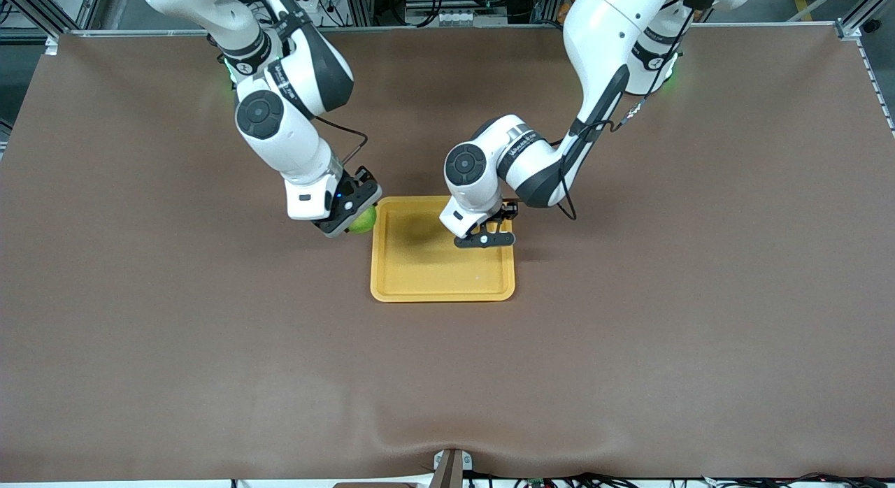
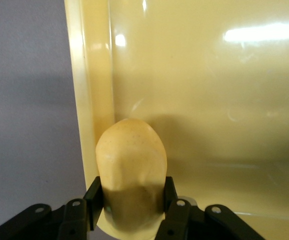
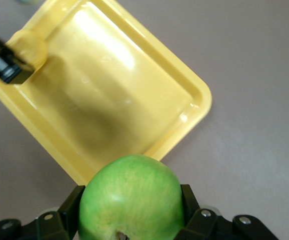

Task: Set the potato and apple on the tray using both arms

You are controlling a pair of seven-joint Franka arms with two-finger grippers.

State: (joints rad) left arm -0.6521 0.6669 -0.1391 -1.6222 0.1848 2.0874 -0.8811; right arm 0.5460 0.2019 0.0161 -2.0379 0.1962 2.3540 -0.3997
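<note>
The yellow tray (image 1: 419, 264) lies mid-table. My left gripper (image 1: 489, 231) is low over the tray's corner toward the left arm's end, near the robots. It is shut on the yellow-orange potato (image 2: 131, 160), which hangs just inside the tray's rim (image 2: 82, 100); the hand hides it in the front view. My right gripper (image 1: 355, 221) is shut on the green apple (image 1: 364, 219), over the mat right beside the tray's edge toward the right arm's end. In the right wrist view the apple (image 3: 132, 197) sits between the fingers above the tray's rim (image 3: 197, 102), with the potato (image 3: 28, 47) farther off.
A brown mat (image 1: 629, 334) covers the whole table. It bulges slightly at the edge nearest the front camera (image 1: 447, 442). Metal frame posts stand at the corners by the robots' bases (image 1: 849, 26).
</note>
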